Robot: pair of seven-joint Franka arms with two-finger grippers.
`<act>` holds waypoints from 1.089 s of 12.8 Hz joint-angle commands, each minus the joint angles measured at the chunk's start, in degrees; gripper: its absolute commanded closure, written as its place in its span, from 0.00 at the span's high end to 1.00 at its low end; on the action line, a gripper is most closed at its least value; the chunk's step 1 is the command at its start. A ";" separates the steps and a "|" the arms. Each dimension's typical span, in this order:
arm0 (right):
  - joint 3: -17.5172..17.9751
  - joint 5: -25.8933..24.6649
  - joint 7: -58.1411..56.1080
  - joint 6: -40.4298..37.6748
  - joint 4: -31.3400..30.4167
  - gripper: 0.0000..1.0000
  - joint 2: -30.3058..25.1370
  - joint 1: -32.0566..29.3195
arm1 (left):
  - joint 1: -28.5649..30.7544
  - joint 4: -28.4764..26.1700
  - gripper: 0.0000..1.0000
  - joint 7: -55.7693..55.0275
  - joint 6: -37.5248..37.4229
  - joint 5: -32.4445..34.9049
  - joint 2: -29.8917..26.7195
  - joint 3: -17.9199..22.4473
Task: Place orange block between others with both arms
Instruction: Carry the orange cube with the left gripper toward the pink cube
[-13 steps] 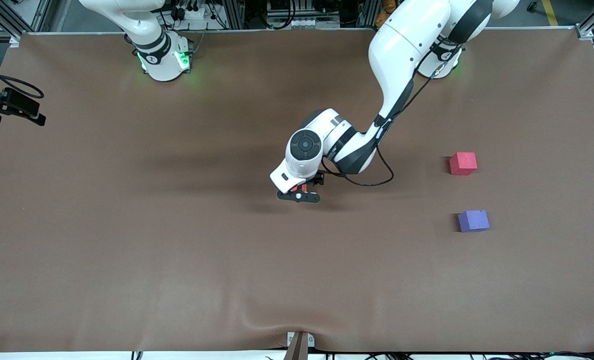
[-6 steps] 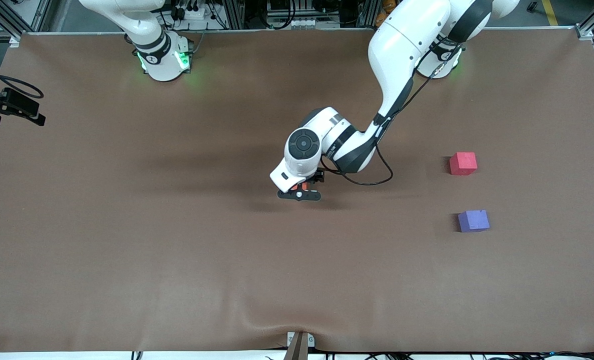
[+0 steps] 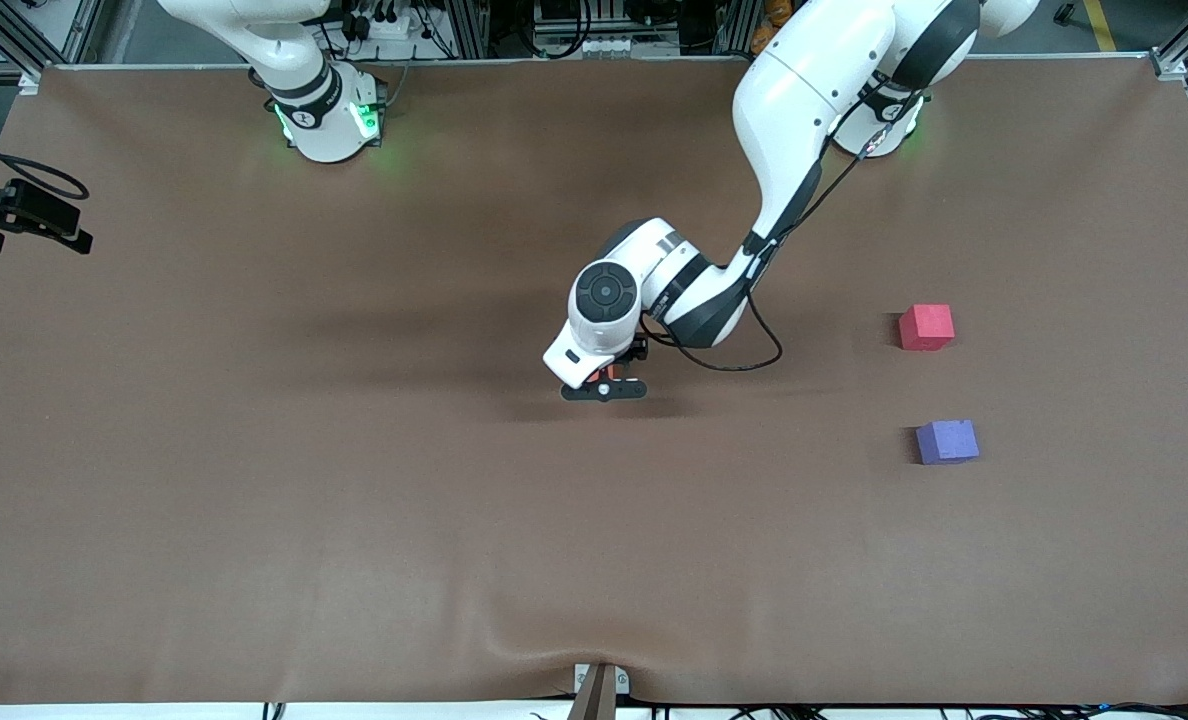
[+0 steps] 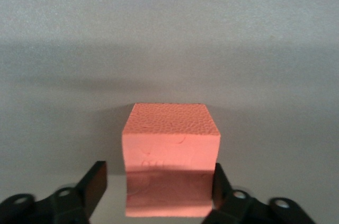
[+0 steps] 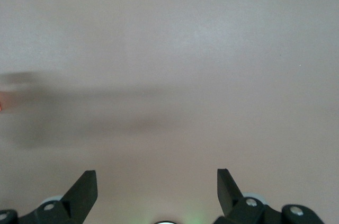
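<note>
Straddling the orange block (image 4: 170, 158), left gripper (image 4: 159, 192) fingers narrow; front view hides it; right gripper (image 5: 157, 192) wide.

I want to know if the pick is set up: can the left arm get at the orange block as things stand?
Probably yes. The left end effector is down at the orange block, one finger on each side, one with a gap; nothing else crowds it.

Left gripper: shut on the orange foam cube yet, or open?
Not fully shut. In the left wrist view the left gripper straddles the small matte orange foam cube: one finger touches, the other stands clear.
</note>
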 commanded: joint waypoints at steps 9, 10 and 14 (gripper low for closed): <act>0.58 0.38 -0.04 -0.85 1.42 1.00 0.52 -1.14 | 5.73 -0.40 0.00 -5.59 -8.81 0.34 -8.77 0.17; 0.58 0.38 -0.04 -0.85 1.42 1.00 0.52 -1.14 | 7.84 -2.23 0.00 -5.15 -9.88 0.34 -11.84 0.17; 0.58 0.38 -0.04 -0.85 1.42 1.00 0.52 -1.06 | 18.38 -16.89 0.00 4.75 -9.90 0.51 -26.60 0.08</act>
